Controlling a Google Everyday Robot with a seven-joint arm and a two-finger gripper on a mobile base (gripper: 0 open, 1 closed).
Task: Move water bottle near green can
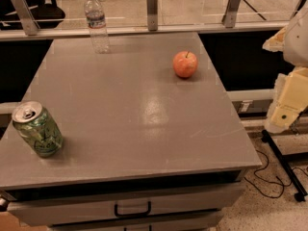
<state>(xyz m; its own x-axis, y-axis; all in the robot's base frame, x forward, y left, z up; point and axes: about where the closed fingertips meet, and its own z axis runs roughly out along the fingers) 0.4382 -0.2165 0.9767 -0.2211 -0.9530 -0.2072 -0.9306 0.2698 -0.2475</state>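
Observation:
The water bottle (97, 22) stands upright at the far left of the grey table (144, 109), near its back edge; it is clear and ribbed, with a white cap and a label band. The green can (37, 129) stands at the near left corner, silver top with pull tab showing. The two are far apart along the table's left side. My gripper (288, 102) is part of the pale arm at the right edge of the view, off the table's right side, away from both objects and holding nothing that I can see.
A red-orange apple (185, 64) sits at the far right of the table. A glass railing with metal posts (152, 7) runs behind the table. A drawer handle (132, 210) is below the front edge. A black stand leg and cable (281, 162) lie on the floor at right.

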